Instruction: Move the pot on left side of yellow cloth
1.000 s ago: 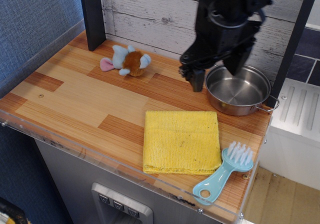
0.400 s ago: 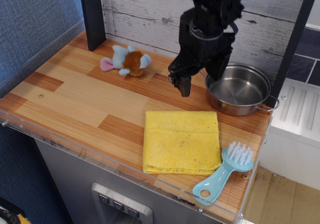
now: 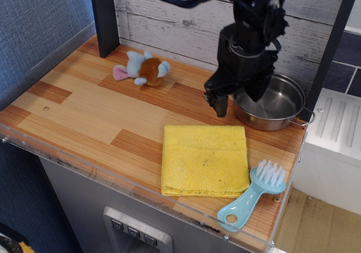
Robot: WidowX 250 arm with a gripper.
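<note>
The shiny steel pot (image 3: 277, 104) stands at the back right of the wooden counter, just behind the yellow cloth's right corner. The yellow cloth (image 3: 204, 160) lies flat near the front edge, right of centre. My black gripper (image 3: 237, 96) hangs over the pot's left rim. Its jaws are apart: one fingertip (image 3: 220, 104) is outside the rim, close to the counter, and the other is over the inside of the pot. It holds nothing. The arm hides the pot's far left rim.
A light-blue brush (image 3: 253, 197) lies at the front right corner, touching the cloth's edge. A small plush toy (image 3: 144, 69) sits at the back, left of centre. A black post (image 3: 104, 18) stands at the back left, with a plank wall behind it. The counter (image 3: 84, 114) drops off at the front and right.
The gripper swung left away from the pot, then came back right and lower to straddle the pot's left rim. The pot and cloth have not moved.
</note>
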